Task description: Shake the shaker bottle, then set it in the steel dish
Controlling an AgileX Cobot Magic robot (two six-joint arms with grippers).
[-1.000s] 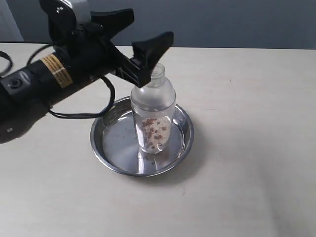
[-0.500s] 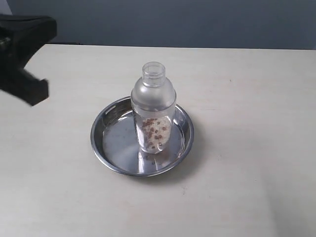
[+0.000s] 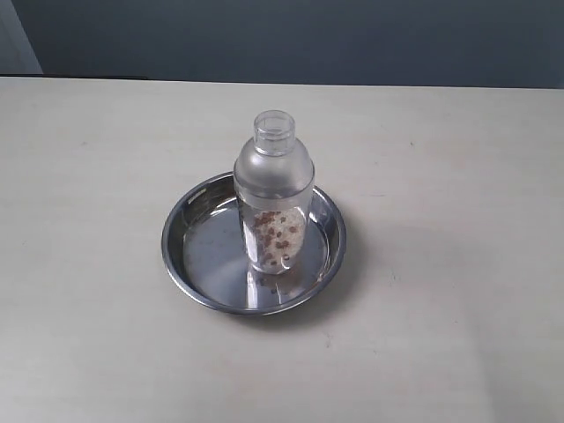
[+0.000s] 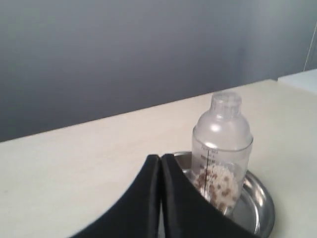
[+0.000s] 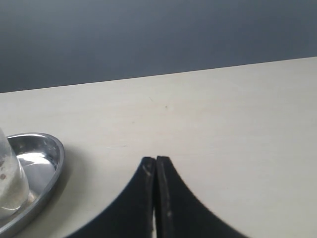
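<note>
1 shaker bottle [image 3: 274, 198] inside steel dish [image 3: 210, 260]

A pale beige table [image 3: 458, 291] is seen filling most of every view, its surface marked by 1 small dark speck [image 3: 411, 144] and a few fainter ones. Behind it a dull grey-blue wall [image 3: 308, 40] is shown. A lighter strip [image 3: 16, 44], possibly a doorframe, is glimpsed at the wall's edge.
</note>
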